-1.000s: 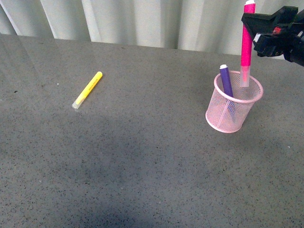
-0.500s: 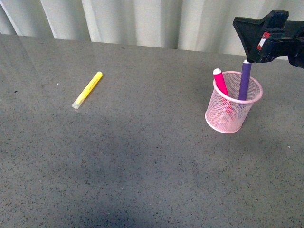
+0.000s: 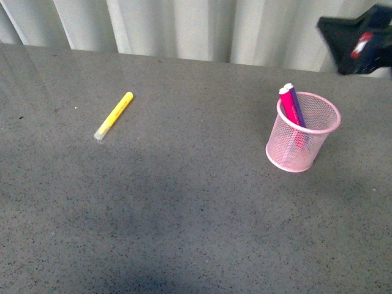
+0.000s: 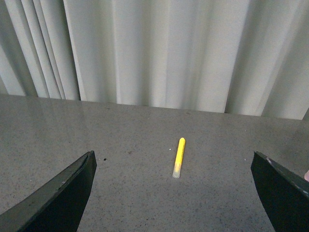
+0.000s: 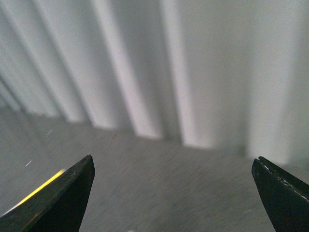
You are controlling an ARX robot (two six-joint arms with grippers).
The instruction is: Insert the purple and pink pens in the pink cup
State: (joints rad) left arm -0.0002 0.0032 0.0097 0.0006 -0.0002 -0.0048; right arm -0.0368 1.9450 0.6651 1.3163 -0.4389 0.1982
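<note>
With both wrist views showing fingers spread and empty, we judge the light, stiff purple and magenta-pink marker pens, leaning in the light pink wire-mesh cup, best gripped mid-barrel.

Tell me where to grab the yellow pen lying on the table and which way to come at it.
Grip the yellow pen mid-barrel, coming straight down with the jaws closing across its width. It lies flat and alone on the table, so only its long sides offer a hold.

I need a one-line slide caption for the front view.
Pink pen and purple pen in pink cup.
</note>
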